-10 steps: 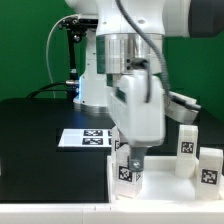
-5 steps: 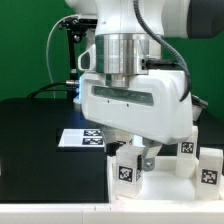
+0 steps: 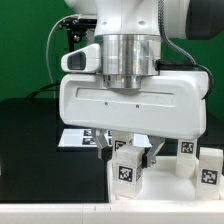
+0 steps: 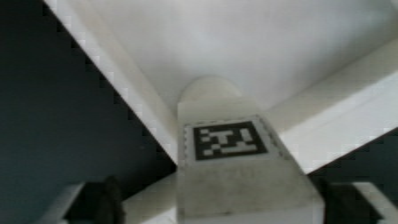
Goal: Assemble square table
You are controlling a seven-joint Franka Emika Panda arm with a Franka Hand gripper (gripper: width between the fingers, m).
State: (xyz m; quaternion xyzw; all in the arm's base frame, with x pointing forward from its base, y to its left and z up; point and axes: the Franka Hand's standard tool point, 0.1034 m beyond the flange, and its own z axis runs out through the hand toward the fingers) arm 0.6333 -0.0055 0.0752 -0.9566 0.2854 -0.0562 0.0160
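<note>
Gripper (image 3: 128,156) low over the near corner of the square panel (image 3: 160,182), a finger on each side of an upright leg (image 3: 126,168). Wrist view confirms: the leg (image 4: 228,150) sits between the two dark fingers (image 4: 93,198), tag facing the camera. Jaws fairly wide; whether the pads actually touch the leg I cannot tell, so grip unconfirmed. Straddling it this way likely serves to turn it into its corner hole. Two more legs (image 3: 186,147) (image 3: 210,167) stand at the exterior view's right, ready for later. The marker board (image 3: 80,138) lies flat on the black desk (image 3: 35,150), farther back.
</note>
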